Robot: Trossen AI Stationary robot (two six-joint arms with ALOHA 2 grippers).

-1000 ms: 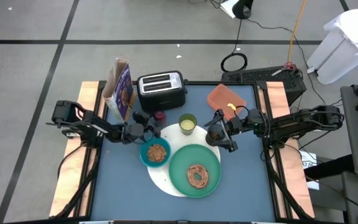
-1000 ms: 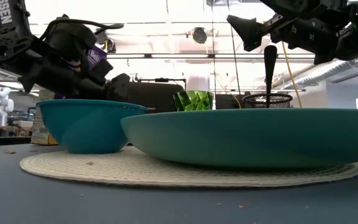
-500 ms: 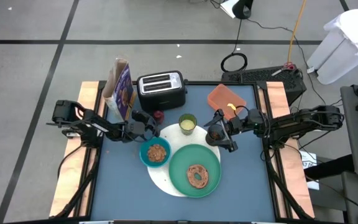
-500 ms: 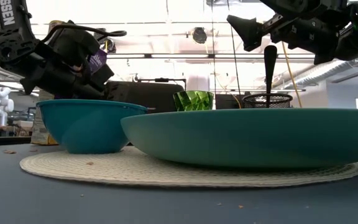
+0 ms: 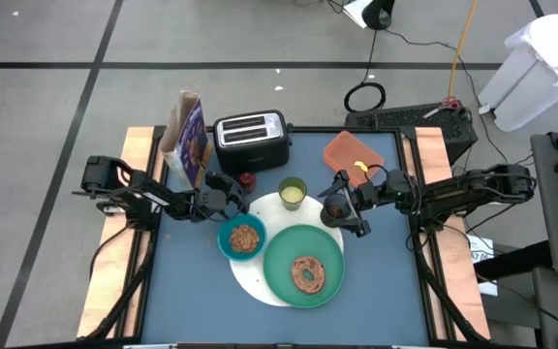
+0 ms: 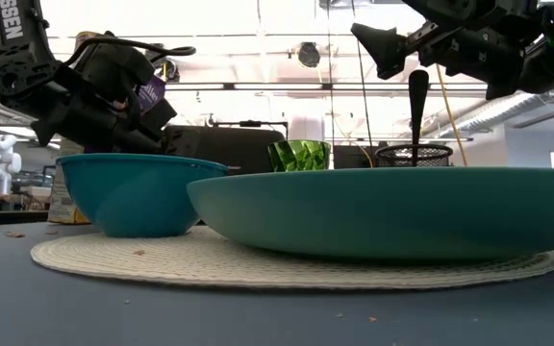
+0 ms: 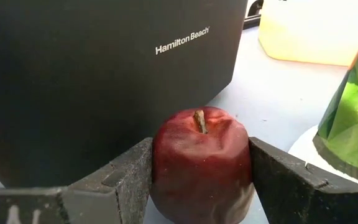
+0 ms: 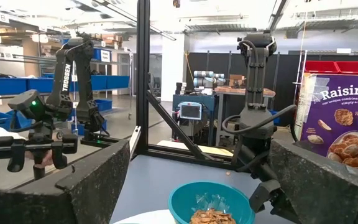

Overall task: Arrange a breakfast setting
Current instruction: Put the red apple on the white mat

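A dark-red fruit point(image 7: 201, 162), stem up, sits in front of the black toaster point(image 5: 251, 141), with my left gripper point(image 5: 235, 189) shut on it. On the white round disc point(image 5: 256, 283) rest the blue bowl point(image 5: 224, 236) of cereal and the large green plate point(image 5: 275, 254) with the brown bagel point(image 5: 308, 274). The lime cup point(image 5: 293, 192) stands at the disc's far edge. The metal spoon point(image 6: 418, 101) stands in the small black cup point(image 5: 334, 208). My right gripper point(image 5: 346, 205) hangs open above that cup. My left gripper pinches the fruit's two opposite sides point(image 7: 161, 168) between its fingers point(image 7: 129, 180). They come from the table's left, slanting slightly down. The fruit stays upright, stem on top. Whether its underside rests on the table does not show.
The toaster's dark wall point(image 7: 104, 74) stands right behind the fruit. A cereal box point(image 5: 187, 141) is at the far left beside the toaster. An orange tray point(image 5: 352, 153) lies at the far right. The table's near part is bare blue surface point(image 5: 192, 301).
In the low view my left gripper's body has tipped and sunk a little in the first half second, then kept still. Its fingers stay as wide apart as before.
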